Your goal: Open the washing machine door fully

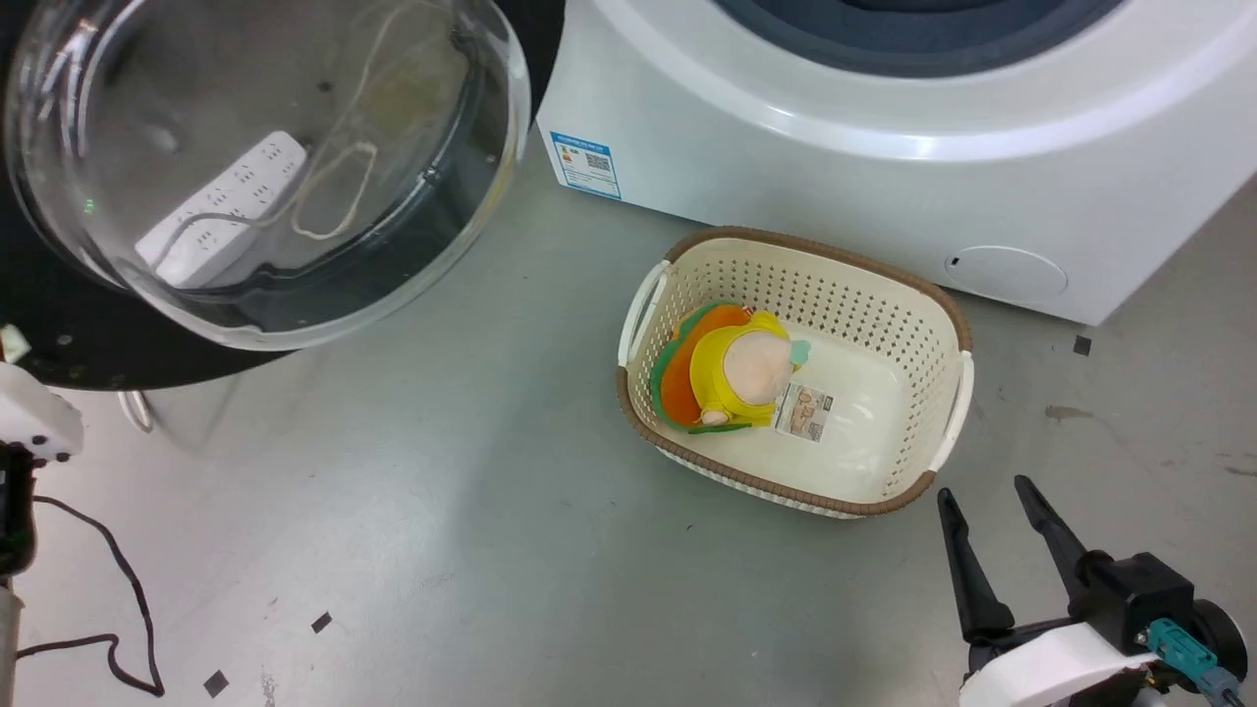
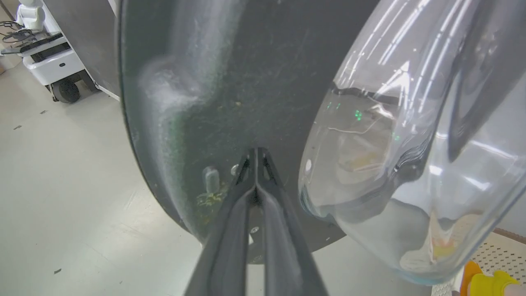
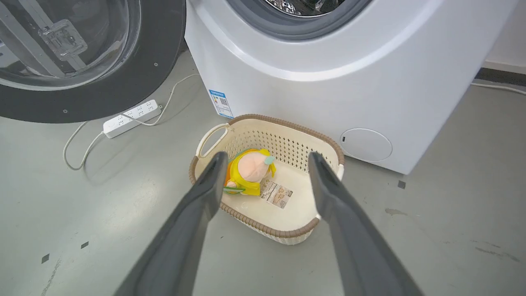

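Finding the washing machine door [image 1: 265, 167] hanging swung out at ten o'clock in the head view, its glass bowl bulging toward the camera, clear of the white washing machine [image 1: 884, 177] at one o'clock. Seeming to be pushing on it with the left gripper [image 2: 255, 156]: fingers pressed together with nothing between them, tips apparently touching the door's black ring at the centre of the left wrist view, with the bowl just beside at three o'clock. Holding the right gripper [image 1: 982, 488] idle at five o'clock in the head view, fingers spread and empty, pointing toward the laundry basket [image 1: 835, 255] and the plush toy [image 1: 737, 368] inside it, well apart from the door.

Judging the left arm far the nearer. Judging the key relation thus: door face lying straight ahead of the closed tips, hinge edge toward the machine, so any further push needing to go square into the ring and follow the arc away from the opening. Reckoning the swing nearly finished, without being able to tell whether travel is left.

Getting from the right wrist view the door's lower arc at ten o'clock, a metal fitting [image 3: 61, 35] behind the glass, a white power strip [image 3: 131, 117] on the floor beneath, and the grey seal [image 3: 267, 31] at twelve o'clock. Getting from the left wrist view the contact point up close.
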Controlling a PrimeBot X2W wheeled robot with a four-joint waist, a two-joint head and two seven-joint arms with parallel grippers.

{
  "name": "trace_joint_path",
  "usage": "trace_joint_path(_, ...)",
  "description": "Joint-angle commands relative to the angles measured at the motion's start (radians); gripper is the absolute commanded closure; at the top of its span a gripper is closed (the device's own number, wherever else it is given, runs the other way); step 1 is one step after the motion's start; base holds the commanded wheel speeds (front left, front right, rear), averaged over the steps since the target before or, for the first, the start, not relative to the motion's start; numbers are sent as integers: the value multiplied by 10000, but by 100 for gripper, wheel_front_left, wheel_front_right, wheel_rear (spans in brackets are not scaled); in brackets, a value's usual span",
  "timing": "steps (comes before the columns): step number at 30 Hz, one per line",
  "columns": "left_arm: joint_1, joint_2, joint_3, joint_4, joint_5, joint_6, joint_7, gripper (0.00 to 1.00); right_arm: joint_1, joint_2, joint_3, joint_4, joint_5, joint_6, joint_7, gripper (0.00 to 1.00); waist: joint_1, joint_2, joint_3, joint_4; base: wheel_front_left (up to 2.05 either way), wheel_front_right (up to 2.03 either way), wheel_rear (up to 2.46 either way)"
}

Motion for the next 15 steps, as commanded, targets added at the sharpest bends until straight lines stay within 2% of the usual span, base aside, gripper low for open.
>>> trace_joint_path(1,-222,82,3,302,-33,-83,-177,100,-147,-56,-22,-90,-60,10,20,0,-2,0,48,-59,0,0,0)
trace_joint_path(9,-507,10,-287,1296,167,-446,-928,100,-124,-28,-109,-12,-32,10,-77,0,-2,0,-228,-212,0,0,0)
trace_joint_path(15,-76,-353,-782,966,602,-634,-1512,100,-175,20,-359,127,89,10,-376,0,-2,0,-937,-483,0,0,0)
